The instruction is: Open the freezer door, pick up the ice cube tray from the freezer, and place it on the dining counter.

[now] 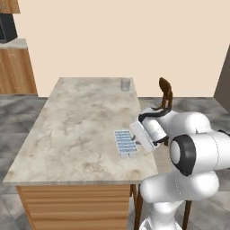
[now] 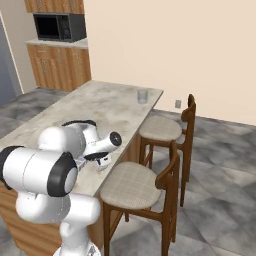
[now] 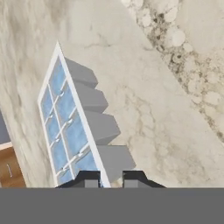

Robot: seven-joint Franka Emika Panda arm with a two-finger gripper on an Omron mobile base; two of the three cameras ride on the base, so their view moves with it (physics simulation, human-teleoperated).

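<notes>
The ice cube tray [image 1: 125, 143], pale blue-white with rows of square pockets, is low at the near right part of the dining counter [image 1: 76, 126]. I cannot tell whether it rests on the marble or hangs just above it. My gripper [image 1: 136, 142] reaches it from the right and is shut on its long rim. In the hand view the ice cube tray [image 3: 74, 127] runs up and left from my gripper [image 3: 110, 179], with its rim pinched between the two dark fingertips [image 3: 89, 178]. In the right base view my gripper [image 2: 102, 165] is low over the dining counter [image 2: 110, 107], and the arm hides the tray.
A clear glass [image 1: 125, 84] stands at the counter's far right corner, also the glass [image 2: 142, 96]. Two wooden chairs [image 2: 132, 185] [image 2: 165, 127] line the counter's right side. The counter's right edge runs just beside the tray. A microwave [image 2: 59, 27] sits on cabinets at the far left.
</notes>
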